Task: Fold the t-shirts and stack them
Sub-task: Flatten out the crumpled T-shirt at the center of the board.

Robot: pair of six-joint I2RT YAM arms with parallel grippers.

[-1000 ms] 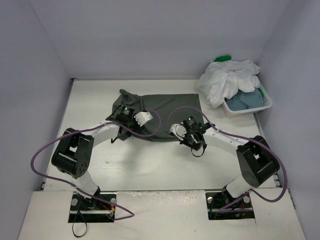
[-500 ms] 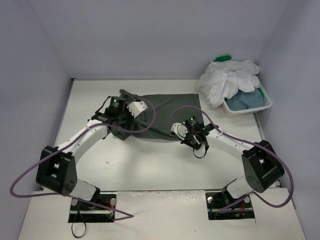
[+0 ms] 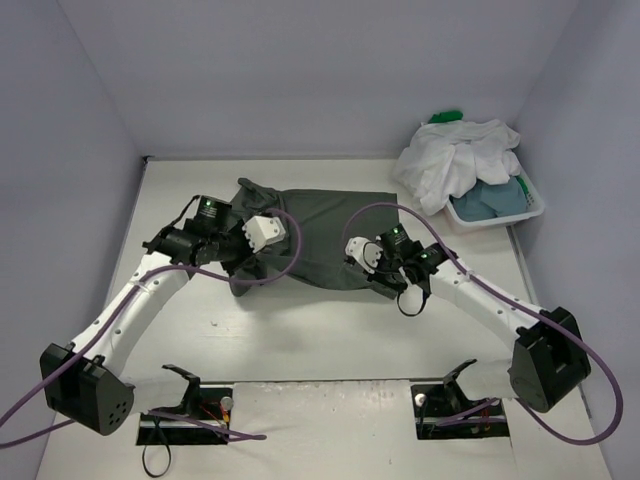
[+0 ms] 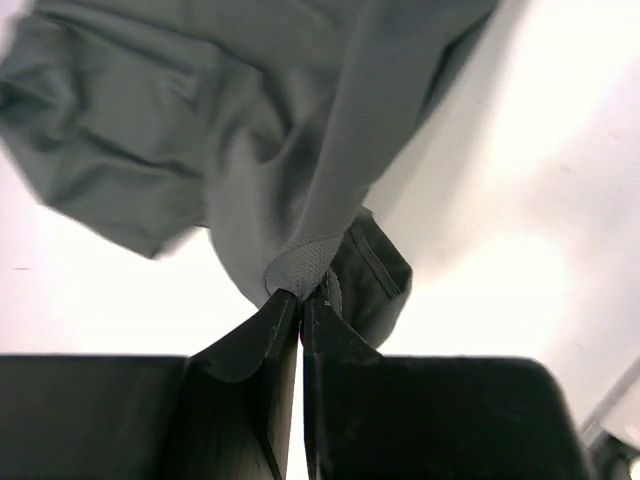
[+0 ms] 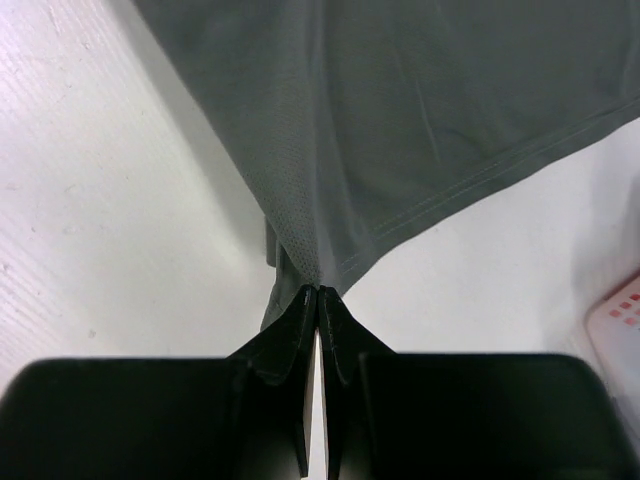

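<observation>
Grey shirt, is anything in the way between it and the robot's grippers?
No, nothing visible is in the way. The left gripper is shut on the bunched left side of the grey shirt, and the right gripper is shut on its near hem.

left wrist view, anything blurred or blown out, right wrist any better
Left wrist: the table is blown out near white, the dark grey t-shirt goes soft at its far left edge. Right wrist: sharper, weave visible near the right gripper, table glaring too.
</observation>
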